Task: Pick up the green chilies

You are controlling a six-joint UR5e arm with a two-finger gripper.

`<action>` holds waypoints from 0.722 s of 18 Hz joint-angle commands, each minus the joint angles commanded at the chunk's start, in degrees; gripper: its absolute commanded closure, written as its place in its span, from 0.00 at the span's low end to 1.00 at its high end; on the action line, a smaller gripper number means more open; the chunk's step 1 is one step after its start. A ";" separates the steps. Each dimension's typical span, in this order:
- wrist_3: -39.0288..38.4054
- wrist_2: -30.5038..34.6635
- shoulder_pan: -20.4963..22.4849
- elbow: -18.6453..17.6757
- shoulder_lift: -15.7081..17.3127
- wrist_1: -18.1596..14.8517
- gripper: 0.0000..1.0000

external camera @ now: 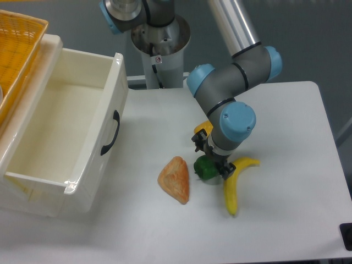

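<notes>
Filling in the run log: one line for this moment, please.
tool: low over small dark green glossy toy pepper | jaws: unclear | pepper: on white table | lifted: not yet

Glossy green chilies (204,168) on table

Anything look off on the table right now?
Nothing stands out. The green chilies, the banana and the orange-tan wedge lie intact on the table; the gripper is low over the chilies. The white bin sits upright.
</notes>
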 joint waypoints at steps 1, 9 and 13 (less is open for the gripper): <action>0.00 0.00 0.00 0.00 -0.09 0.09 0.00; 0.00 0.09 0.00 0.00 -1.14 0.09 0.00; -0.09 0.26 -0.09 -0.09 -1.14 0.00 0.12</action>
